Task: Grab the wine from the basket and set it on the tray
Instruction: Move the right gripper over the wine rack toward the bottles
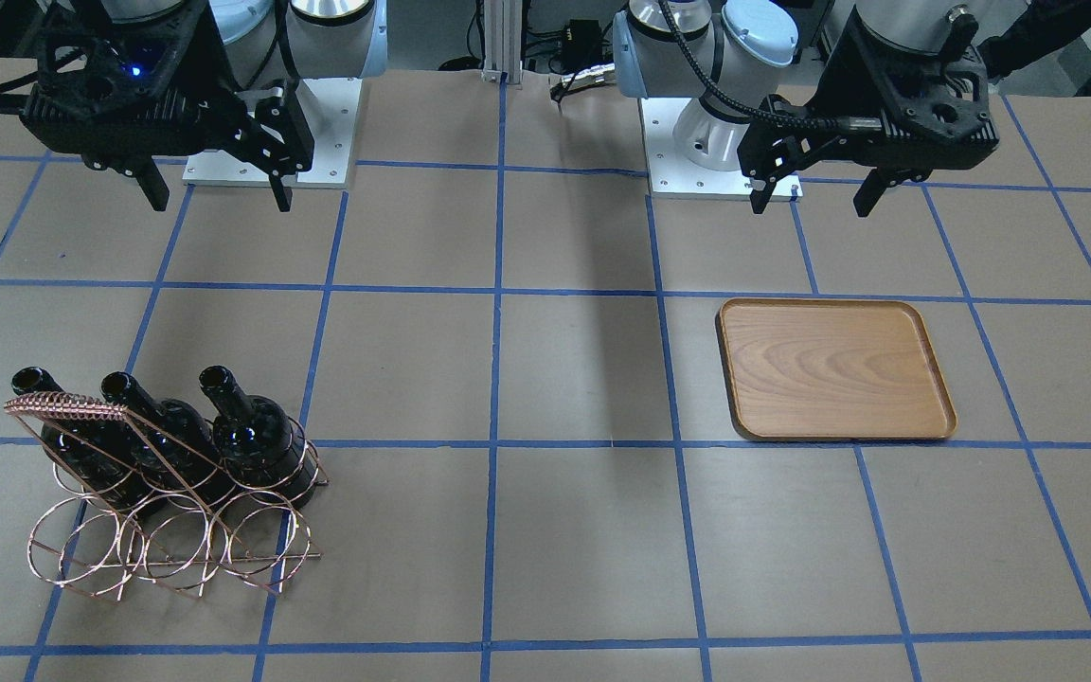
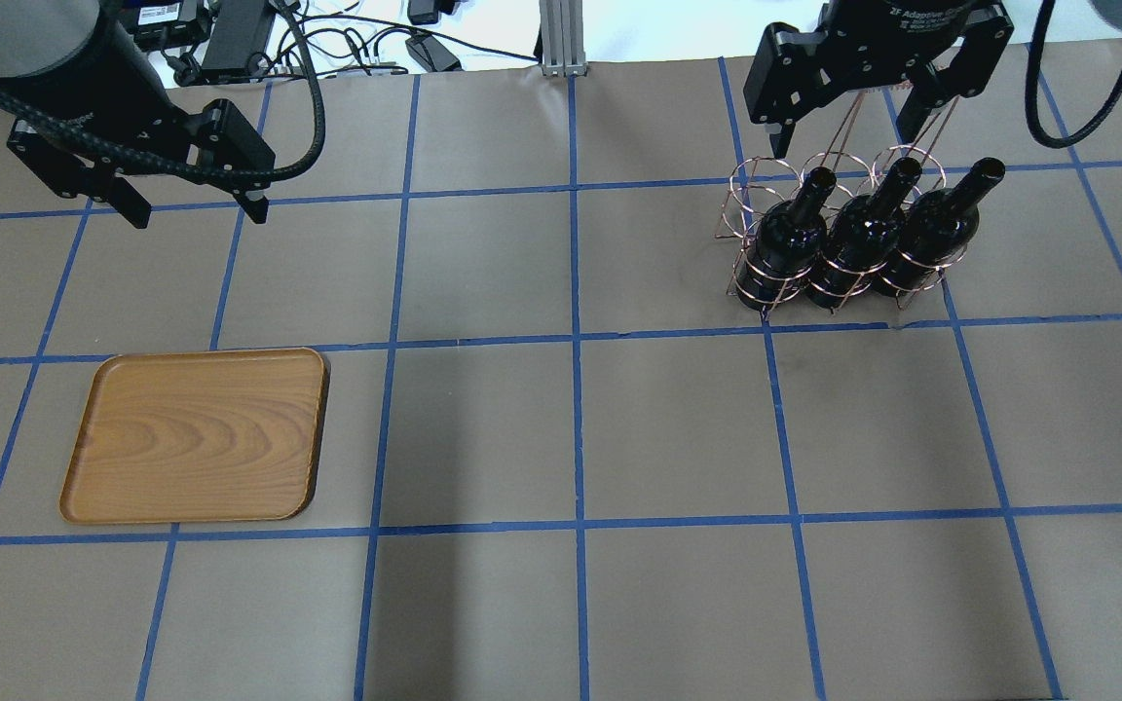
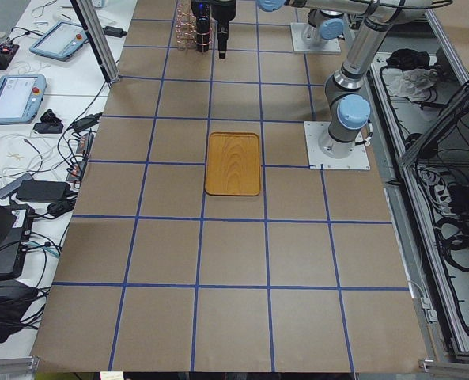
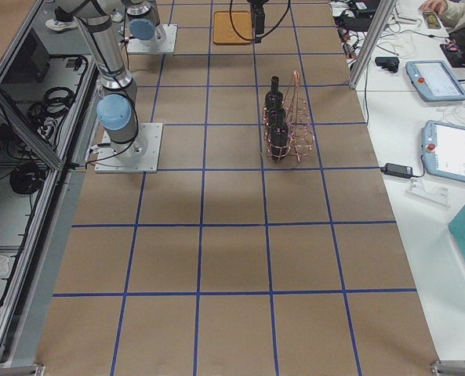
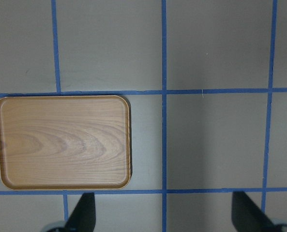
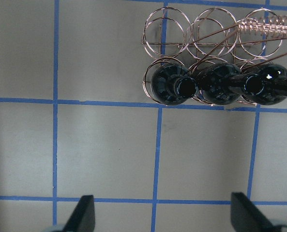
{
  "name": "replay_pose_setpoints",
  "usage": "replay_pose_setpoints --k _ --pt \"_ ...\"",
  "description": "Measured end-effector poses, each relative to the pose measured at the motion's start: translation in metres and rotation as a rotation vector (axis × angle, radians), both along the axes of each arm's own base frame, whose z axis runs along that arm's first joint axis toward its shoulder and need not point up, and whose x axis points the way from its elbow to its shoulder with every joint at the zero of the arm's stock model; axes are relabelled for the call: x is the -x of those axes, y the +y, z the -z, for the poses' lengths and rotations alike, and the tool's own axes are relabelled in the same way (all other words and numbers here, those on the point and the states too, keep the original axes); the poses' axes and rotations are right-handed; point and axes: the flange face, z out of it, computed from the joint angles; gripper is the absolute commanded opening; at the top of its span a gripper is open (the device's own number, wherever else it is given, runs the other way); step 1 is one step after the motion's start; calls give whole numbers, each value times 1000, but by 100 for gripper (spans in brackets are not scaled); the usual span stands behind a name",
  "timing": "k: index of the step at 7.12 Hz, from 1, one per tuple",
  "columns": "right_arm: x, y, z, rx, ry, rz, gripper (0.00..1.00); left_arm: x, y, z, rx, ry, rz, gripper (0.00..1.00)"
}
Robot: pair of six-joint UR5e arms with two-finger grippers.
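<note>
Three dark wine bottles (image 1: 252, 436) (image 2: 863, 239) stand side by side in the copper wire basket (image 1: 167, 540) (image 2: 766, 185), in its row of rings nearer the robot. The other row of rings is empty. My right gripper (image 1: 216, 194) (image 2: 863, 117) is open and empty, high above the table on the robot's side of the basket. In the right wrist view its fingertips (image 6: 85, 212) frame the floor below the bottles (image 6: 174, 87). The wooden tray (image 1: 834, 369) (image 2: 196, 433) (image 5: 63, 142) lies empty. My left gripper (image 1: 813, 201) (image 2: 196, 212) is open and empty, high behind the tray.
The table is brown paper with a blue tape grid. The arm bases (image 1: 271, 142) (image 1: 716, 142) stand at the robot's edge. Tablets and cables (image 4: 440, 149) lie on a side bench beyond the table's far edge.
</note>
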Motion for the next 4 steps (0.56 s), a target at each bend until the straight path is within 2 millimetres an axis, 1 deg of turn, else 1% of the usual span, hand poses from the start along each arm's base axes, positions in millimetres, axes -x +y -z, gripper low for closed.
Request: replay_pose_setpoints --k 2,4 --pt "0 0 0 0 2 0 99 0 0 0 0 0 0 100" --pt "-1 -1 5 2 -6 2 99 0 0 0 0 0 1 100"
